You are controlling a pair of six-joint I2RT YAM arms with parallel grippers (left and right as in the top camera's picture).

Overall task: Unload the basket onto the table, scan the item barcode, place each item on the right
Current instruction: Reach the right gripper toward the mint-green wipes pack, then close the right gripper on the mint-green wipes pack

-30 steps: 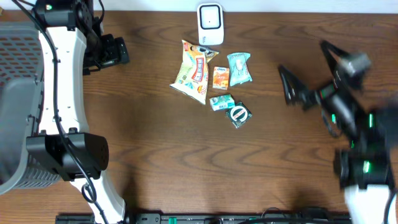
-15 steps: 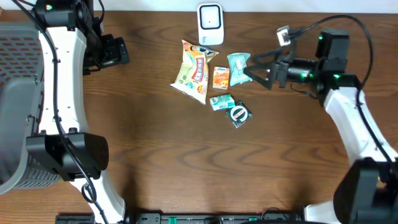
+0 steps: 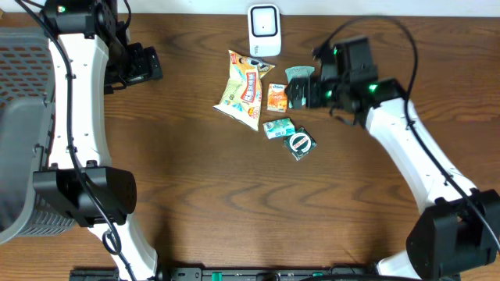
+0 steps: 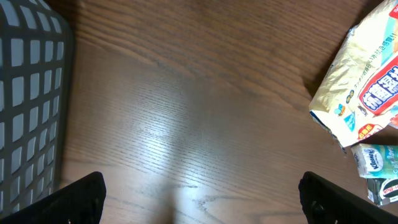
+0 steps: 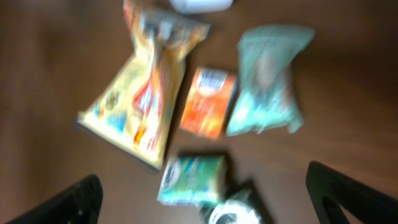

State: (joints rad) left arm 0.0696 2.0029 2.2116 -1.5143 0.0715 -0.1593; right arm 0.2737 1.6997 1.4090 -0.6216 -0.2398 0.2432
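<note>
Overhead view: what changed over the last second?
The right gripper swung in from the far right and now hovers, open, over the teal packet; nothing grasped. The left gripper, scanner, yellow snack bag and orange packet stayed put.

Printed matter, as we find it.
1. The large yellow plastic snack bag: big white East Asian characters on a red panel, and small blue print along one edge. We can read neither.
2. The small teal-and-white packet: a dark blue word mark, too small for us to read.
3. The small orange packet: a pale label patch, blurred.

We read no word or number with certainty.
</note>
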